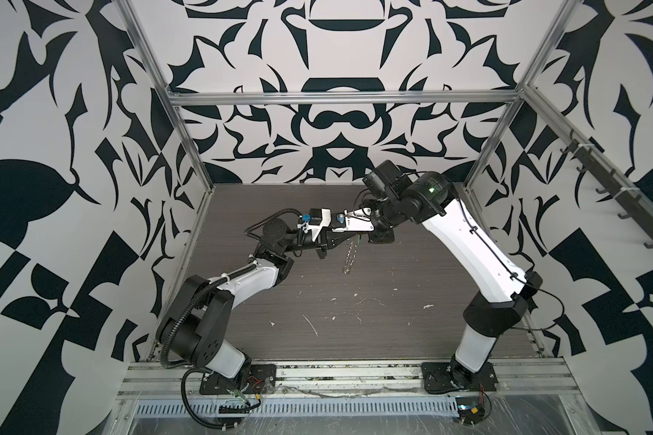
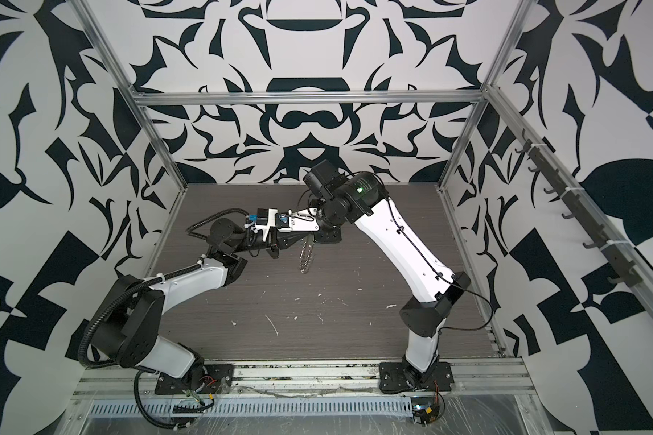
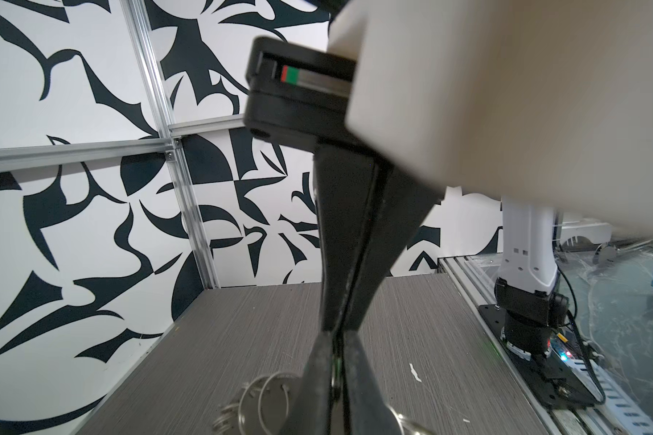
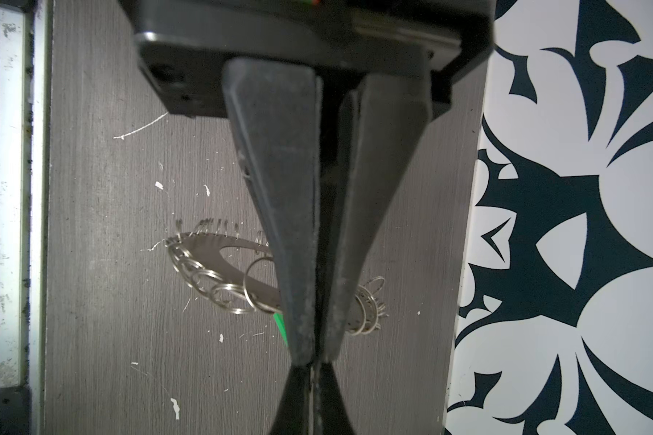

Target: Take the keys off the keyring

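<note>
The two arms meet over the far middle of the grey table [image 1: 355,320], the left one reaching in from the left and the right one from the right, so that their grippers point at each other tip to tip. In the left wrist view the left gripper [image 3: 336,333] has its black fingers [image 3: 349,226] nearly closed, with a small gap. The right gripper [image 4: 311,354] is fully closed in the right wrist view, with the tips of the other arm just beyond it. The keyring [image 4: 219,252], a flat grey disc with a large hole, hangs below the meeting point. It is seen edge-on in both top views [image 1: 349,256] [image 2: 306,256] and slopes down toward the near side. Its rim carries many silver wire loops [image 4: 223,293], some of which show beside the fingers in the left wrist view [image 3: 264,388]. The disc passes behind the left gripper's fingers and shows on both sides of them. Of the keys, only a green sliver [image 4: 281,325] shows, right against the edge of one left gripper finger near its tip. A thin green line [image 3: 339,367] shows where the tips meet. The fingers hide what each gripper is pinching.
</note>
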